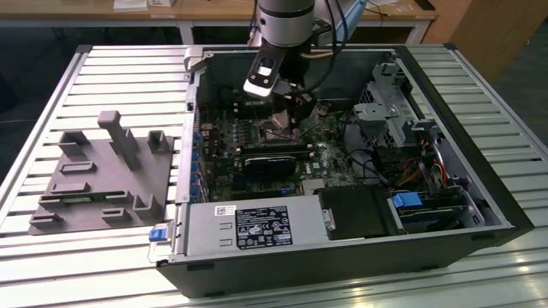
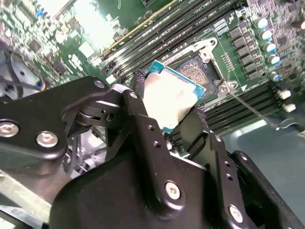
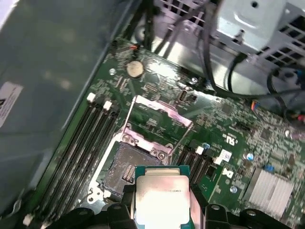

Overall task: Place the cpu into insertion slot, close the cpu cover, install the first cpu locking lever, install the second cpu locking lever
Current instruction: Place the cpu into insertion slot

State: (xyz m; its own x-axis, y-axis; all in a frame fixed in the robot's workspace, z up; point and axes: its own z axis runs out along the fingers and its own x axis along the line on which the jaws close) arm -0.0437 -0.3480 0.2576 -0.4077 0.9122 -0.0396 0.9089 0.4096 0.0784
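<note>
One chip [image 2: 170,95] is held in the gripper [image 2: 169,99]. The two black fingers [image 2: 139,83] are closed on its opposite edges, spread just to the chip's width. In both wrist views the chip [image 3: 162,196] is seen in the gripper [image 3: 162,202] with its silvery top facing the cameras. It is off the green board and not yet seated, with a faint line of print on its top that is too small to be made out.

One socket [image 3: 125,164] lies on the board just beyond the chip, its dark centre bare. The socket [image 2: 194,70] is flanked on two sides by long black memory slots [image 3: 83,143]. One thin metal cover [image 3: 159,107] stands raised at the socket's far edge, and one wire lever [image 2: 252,109] is seen swung out beside it.

In the exterior view the gripper [image 1: 296,115] is lowered into one open computer case [image 1: 428,77] lying on a slatted bench [image 1: 128,70]. One grey fixture block [image 1: 102,186] sits toward the bench's edge on the exterior view's left. Two labels are carried by the power supply [image 1: 205,228] at the case's near edge — one large and dark, one small and white.
</note>
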